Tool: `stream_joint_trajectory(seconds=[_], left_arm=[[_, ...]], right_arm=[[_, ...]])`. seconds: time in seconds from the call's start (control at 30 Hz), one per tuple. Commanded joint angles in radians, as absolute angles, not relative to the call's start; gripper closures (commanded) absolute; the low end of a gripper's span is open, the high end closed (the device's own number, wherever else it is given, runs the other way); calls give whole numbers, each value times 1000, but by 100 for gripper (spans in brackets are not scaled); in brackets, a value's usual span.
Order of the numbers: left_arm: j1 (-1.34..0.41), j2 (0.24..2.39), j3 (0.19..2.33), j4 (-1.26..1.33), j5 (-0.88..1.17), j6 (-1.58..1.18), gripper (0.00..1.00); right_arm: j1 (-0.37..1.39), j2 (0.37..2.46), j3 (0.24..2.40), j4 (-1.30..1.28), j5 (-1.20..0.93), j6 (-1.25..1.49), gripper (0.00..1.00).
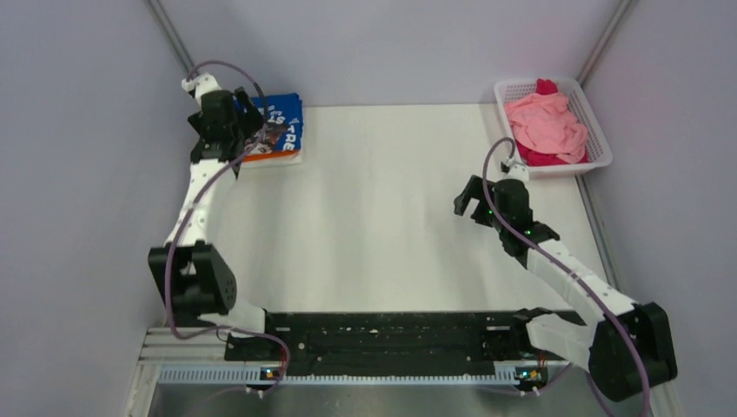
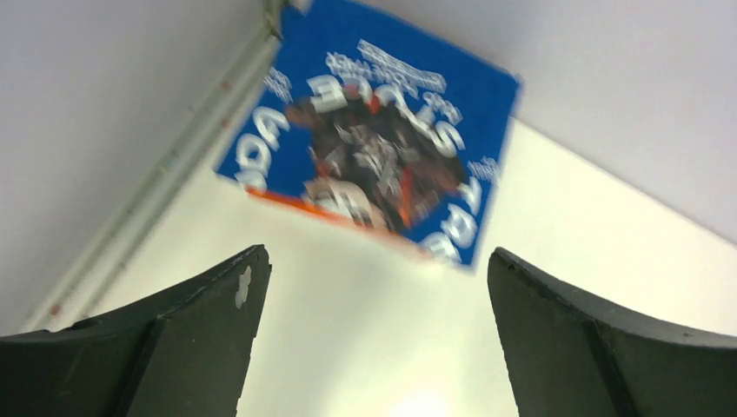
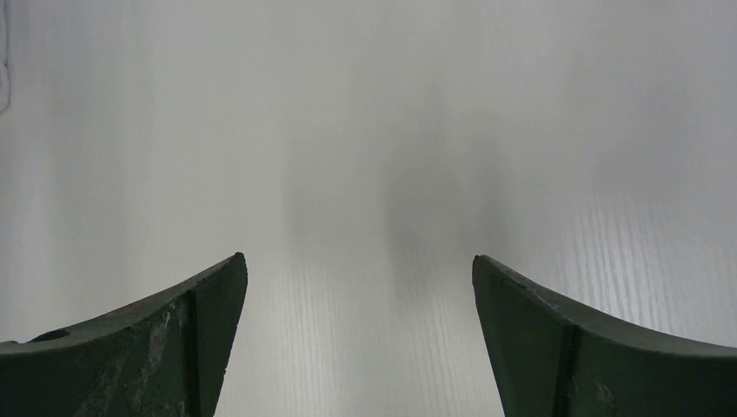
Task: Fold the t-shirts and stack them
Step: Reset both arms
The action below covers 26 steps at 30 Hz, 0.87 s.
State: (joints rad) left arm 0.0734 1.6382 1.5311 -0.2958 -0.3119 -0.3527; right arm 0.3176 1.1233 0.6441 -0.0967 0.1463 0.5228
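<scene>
The white rectangular table (image 1: 391,217) lies bare across its middle, and that is the place to spread the next shirt. At its far right corner sits the white plastic mesh basket (image 1: 600,130), holding a crumpled pale-pink cloth t-shirt (image 1: 547,122) heaped over a magenta one (image 1: 546,87). At the far left corner lies the folded royal-blue t-shirt with white lettering and a round graphic (image 2: 374,148), squared up on a folded orange t-shirt (image 2: 295,201), of which only an edge shows.

The step in hand looks like fetching the next shirt from the basket. The right gripper (image 3: 357,259) hangs over bare table near the basket, jaws wide apart and empty, so it is the natural one to reach in. It should pinch only the top pink layer, near a shoulder or hem, and lift straight up until the cloth clears the rim, or the magenta shirt may drag out with it.

The left gripper (image 2: 375,254) hovers just beside the blue stack, jaws wide and holding nothing. It should pull away upward, not sideways, so a finger does not nudge the stack askew.
</scene>
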Motion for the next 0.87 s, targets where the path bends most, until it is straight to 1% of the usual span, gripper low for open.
stream_joint_trajectory(seconds=[0.0, 0.1, 0.2, 0.3, 0.43, 0.6, 0.83], left_arm=[[26, 1362, 1195, -220, -120, -479, 1], [-11, 1173, 950, -172, -93, -540, 1], [-83, 1020, 730, -101, -44, -584, 1], [-129, 949, 632, -77, -45, -599, 1], [-133, 916, 613, -84, -109, -579, 1], [-133, 924, 618, -58, -89, -555, 1], [-133, 953, 650, -101, -109, -548, 1]], right_arm=[[311, 943, 548, -112, 215, 569, 1], [311, 826, 475, -85, 223, 591, 1], [311, 728, 403, -19, 220, 600, 1], [311, 693, 377, -9, 260, 617, 1], [310, 700, 364, 19, 285, 627, 1], [311, 734, 353, 31, 321, 620, 1], [311, 769, 340, 94, 349, 599, 1]])
